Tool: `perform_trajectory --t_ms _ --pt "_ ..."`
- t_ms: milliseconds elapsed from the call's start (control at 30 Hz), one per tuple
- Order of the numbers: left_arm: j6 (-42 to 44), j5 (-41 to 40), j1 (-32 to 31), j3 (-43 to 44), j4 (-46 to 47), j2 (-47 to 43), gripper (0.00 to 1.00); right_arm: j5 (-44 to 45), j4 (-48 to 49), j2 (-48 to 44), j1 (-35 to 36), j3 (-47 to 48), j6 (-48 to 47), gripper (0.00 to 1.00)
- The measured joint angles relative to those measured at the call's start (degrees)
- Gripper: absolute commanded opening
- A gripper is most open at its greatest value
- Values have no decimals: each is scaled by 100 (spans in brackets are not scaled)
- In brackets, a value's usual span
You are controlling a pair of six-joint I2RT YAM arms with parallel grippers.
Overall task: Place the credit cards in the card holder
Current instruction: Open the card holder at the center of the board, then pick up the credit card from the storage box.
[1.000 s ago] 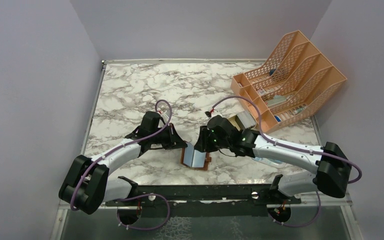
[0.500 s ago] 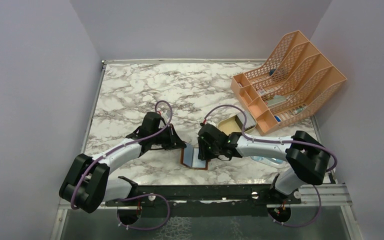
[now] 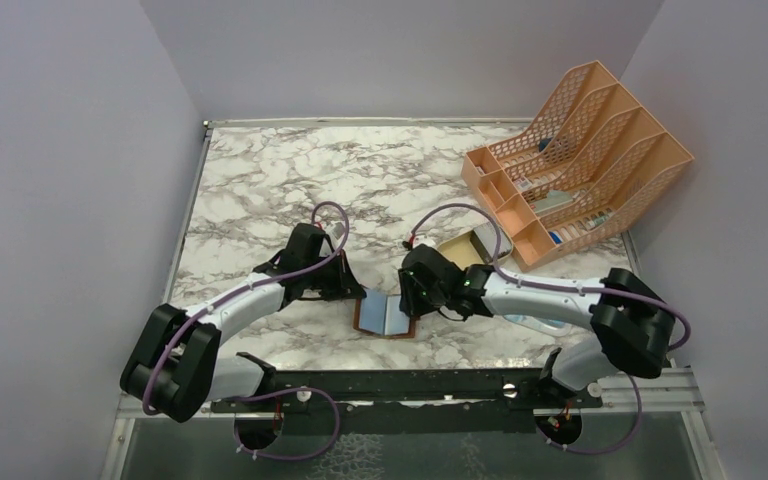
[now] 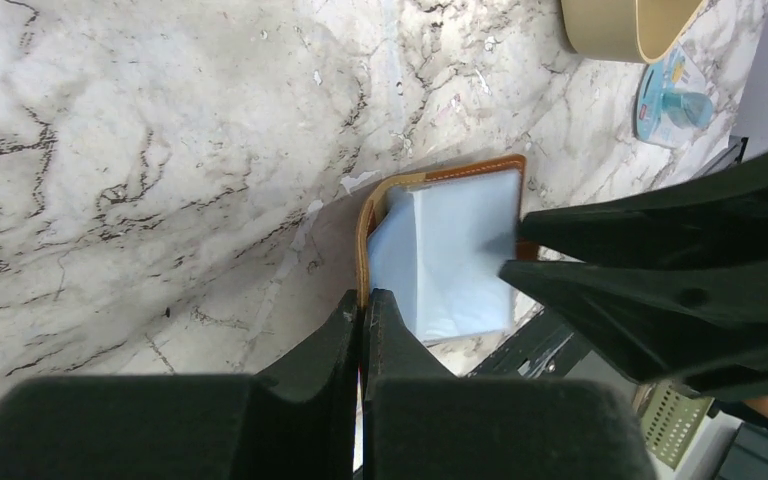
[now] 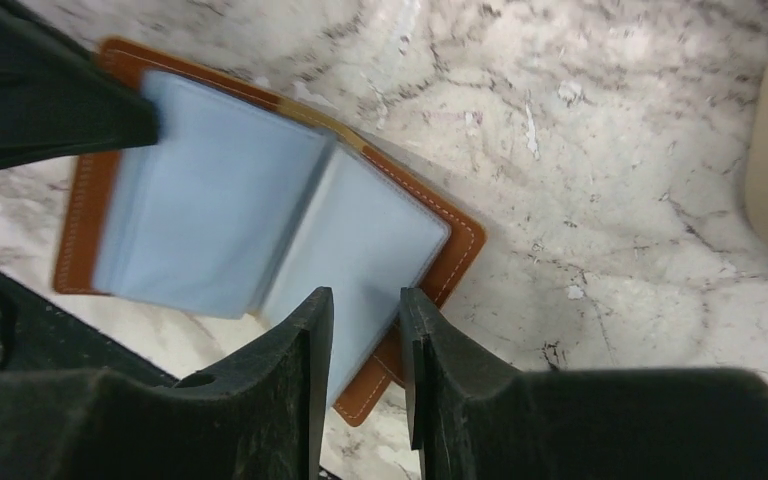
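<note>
Near the front edge of the marble table (image 3: 260, 180), between the two grippers, the card holder (image 3: 385, 318) is open with its left side held raised, its brown leather cover face down and its pale blue-grey clear sleeves (image 5: 210, 220) turned upward. In the right wrist view two sleeve leaves are seen fanned apart at the spine, the left one blurred.

The left border of the leather is pinched by the left gripper (image 4: 364, 300), whose jaws are pressed together on the stitched edge. The right gripper (image 5: 365, 300) is held low over the right-hand leaf with its jaws only narrowly apart. The sleeve and leather are seen through the gap, but nothing is clamped there.

Behind and to the right of the holder, a tan oval tray (image 3: 465, 250) is set on the table. A blue-and-clear packet (image 4: 675, 100) is lying just beside the tray. Farther back at the right, an orange mesh file rack (image 3: 580, 150) is placed at the table's corner.
</note>
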Motion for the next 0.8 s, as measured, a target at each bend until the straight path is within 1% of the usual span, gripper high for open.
perform_trajectory --t_ms 133,267,367,500,633,800 --pt "52 7 -2 0 -4 0 0 155 74 -588 0 -7 -413 34" --pt "55 13 0 0 -4 -2 0 651 -17 -977 0 188 -890 34" --pt "42 33 0 0 -2 -15 0 1082 -304 -885 -66 651 -1200 34" --pt "-57 151 0 -33 57 -129 0 1613 -535 -813 -236 1016 -1569 40" --pt "-157 225 0 -72 120 -269 0 1987 -793 -608 -706 1241 -1930 43" --pt "-299 350 0 -127 177 -385 0 2522 -1182 105 -1246 1637 -2232 44"
